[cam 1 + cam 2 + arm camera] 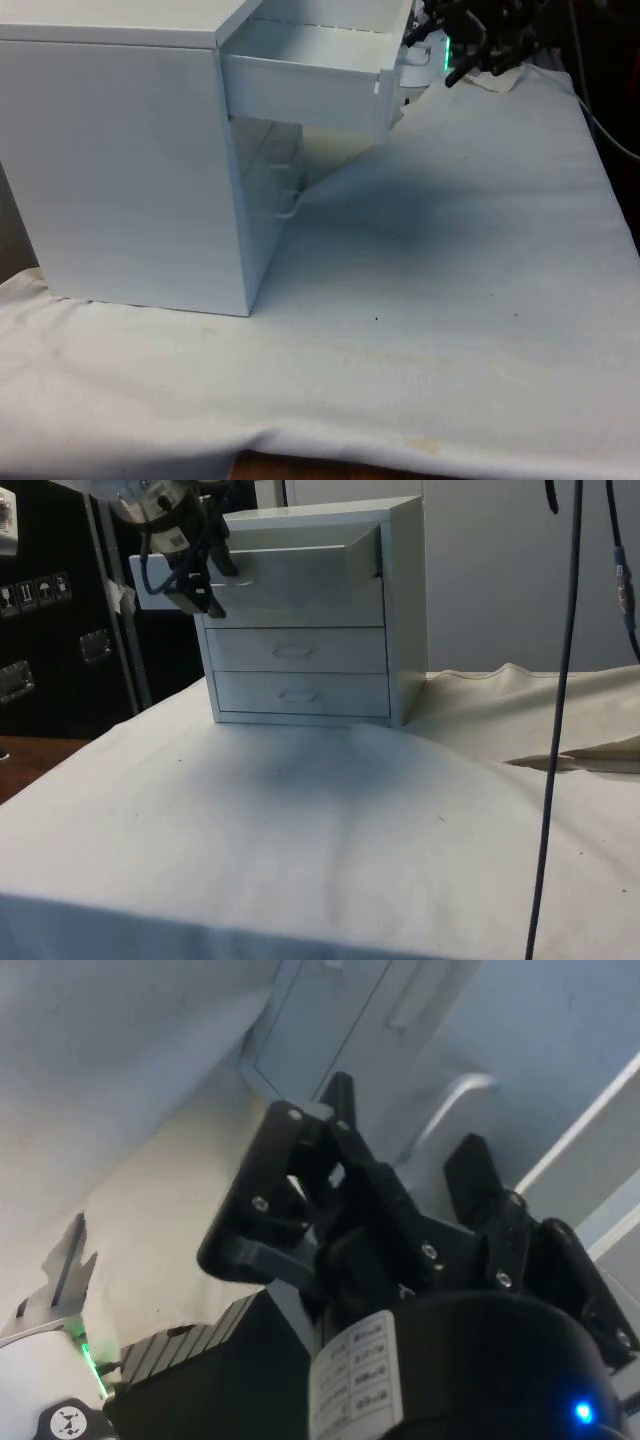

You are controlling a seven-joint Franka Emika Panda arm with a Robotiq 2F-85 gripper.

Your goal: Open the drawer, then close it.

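Top drawer (300, 75): pulled well out of the white chest (330, 610), which stands on the table (450, 300). Handle (455, 1095): between the spread fingers (480, 1175), not gripped. Gripper (200, 585): at the drawer front, reaching in at a downward slant from beside it.

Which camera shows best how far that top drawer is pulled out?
The front view: the top drawer juts sideways from the chest, its hollow inside showing. The side view faces its front panel, so depth is hard to judge. The wrist view shows its handle up close.
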